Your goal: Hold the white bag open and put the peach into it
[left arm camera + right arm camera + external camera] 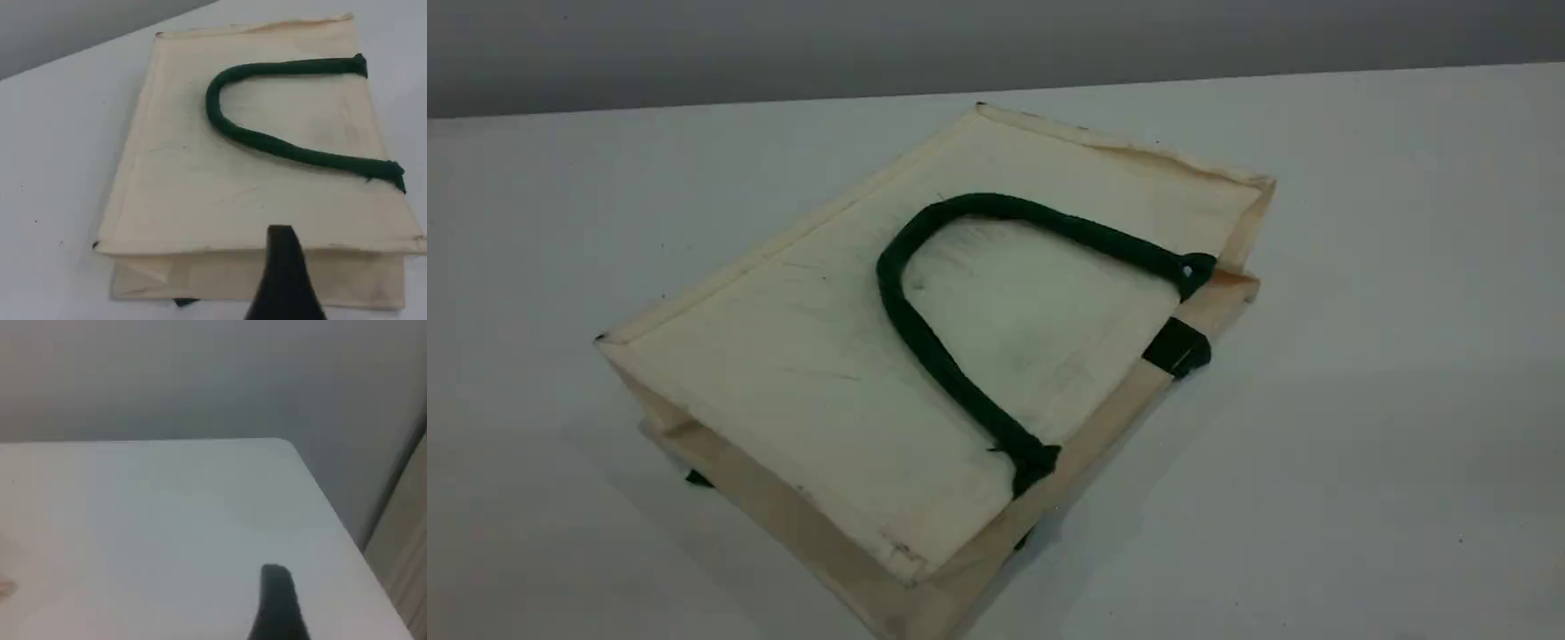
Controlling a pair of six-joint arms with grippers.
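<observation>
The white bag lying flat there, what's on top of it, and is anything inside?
On top of the white bag lies one dark green rope handle, curved across the upper panel. The inside is hidden: the bag lies closed, and no peach shows.

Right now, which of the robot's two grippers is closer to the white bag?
The left. The left gripper hangs back from the white bag. The right gripper faces bare table near a corner, with only a small bit of the bag at the left edge of its view.
</observation>
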